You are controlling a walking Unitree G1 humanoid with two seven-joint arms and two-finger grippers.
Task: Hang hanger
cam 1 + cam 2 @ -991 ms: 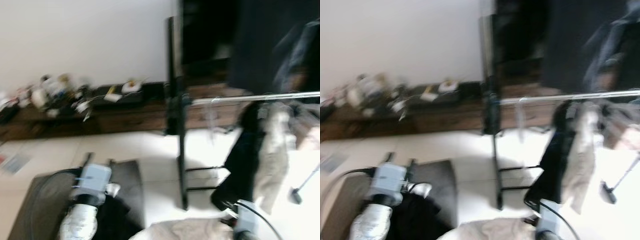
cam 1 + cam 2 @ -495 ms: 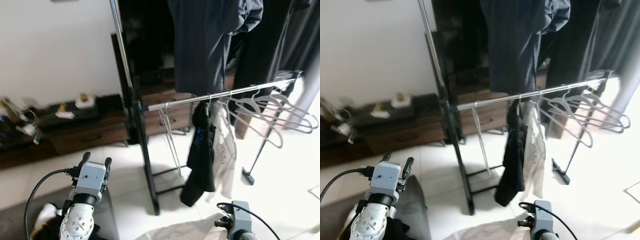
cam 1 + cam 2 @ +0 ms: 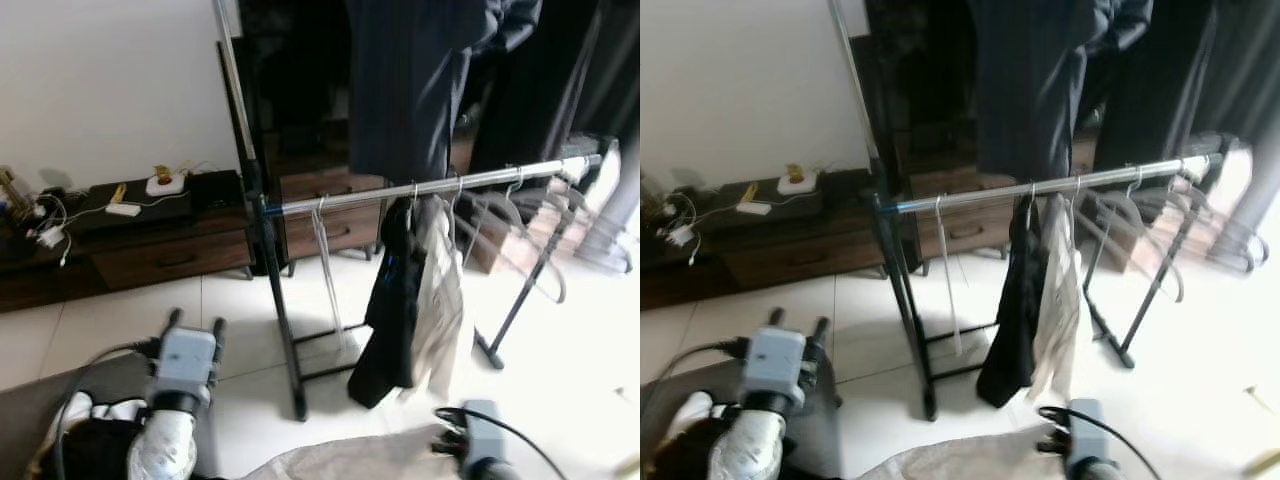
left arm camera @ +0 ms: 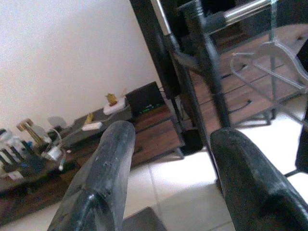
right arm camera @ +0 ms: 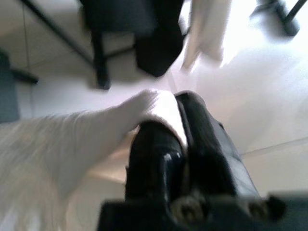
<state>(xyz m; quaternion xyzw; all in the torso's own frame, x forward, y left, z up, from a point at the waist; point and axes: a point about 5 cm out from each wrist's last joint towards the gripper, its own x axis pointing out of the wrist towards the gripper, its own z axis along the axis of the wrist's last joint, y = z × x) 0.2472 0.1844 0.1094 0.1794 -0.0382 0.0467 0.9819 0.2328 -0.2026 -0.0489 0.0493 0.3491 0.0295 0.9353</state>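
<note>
Hanger (image 4: 269,60), clear wireframe, hangs from silver rail (image 3: 430,187).

- The right gripper (image 5: 179,126) has its two black fingers pinched together on a fold of pale cloth (image 5: 72,144)
- The cloth trails away from the fingertips across the white tiled floor (image 5: 269,106)
- Beyond, a black rack leg (image 5: 98,62) stands on the floor, beside hanging dark (image 5: 156,45) and light (image 5: 209,29) garments
</note>
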